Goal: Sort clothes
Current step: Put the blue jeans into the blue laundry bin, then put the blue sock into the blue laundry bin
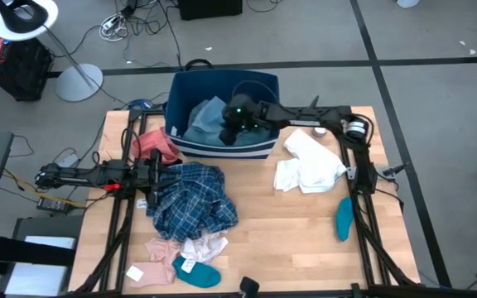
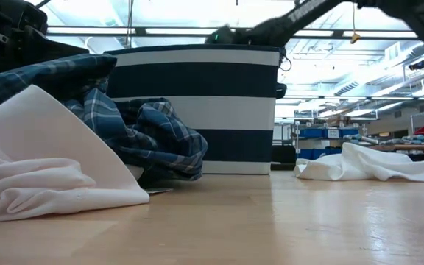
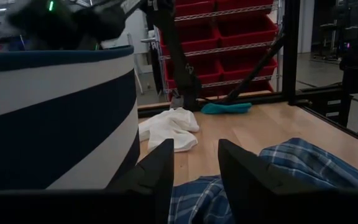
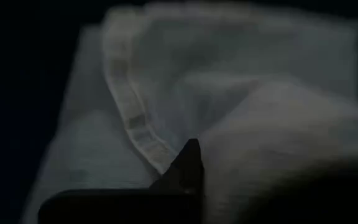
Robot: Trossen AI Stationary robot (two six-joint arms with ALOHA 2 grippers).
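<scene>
Over the striped bin [image 1: 222, 149] at the upper middle of the high frame, I see my right pincer [image 1: 232, 132] reaching down onto the light blue denim shirt [image 1: 205, 118] inside; whether its fingers are parted or closed I cannot tell, since the right wrist frame is dark and filled by pale fabric [image 4: 166, 112]. My left pincer [image 3: 190, 171] sits at centre left with a narrow gap, holding nothing, just above the blue plaid shirt [image 1: 190, 199]. White pieces [image 1: 309, 163] lie right of the bin on the surface [image 1: 296, 240], a teal sock [image 1: 344, 218] further down.
</scene>
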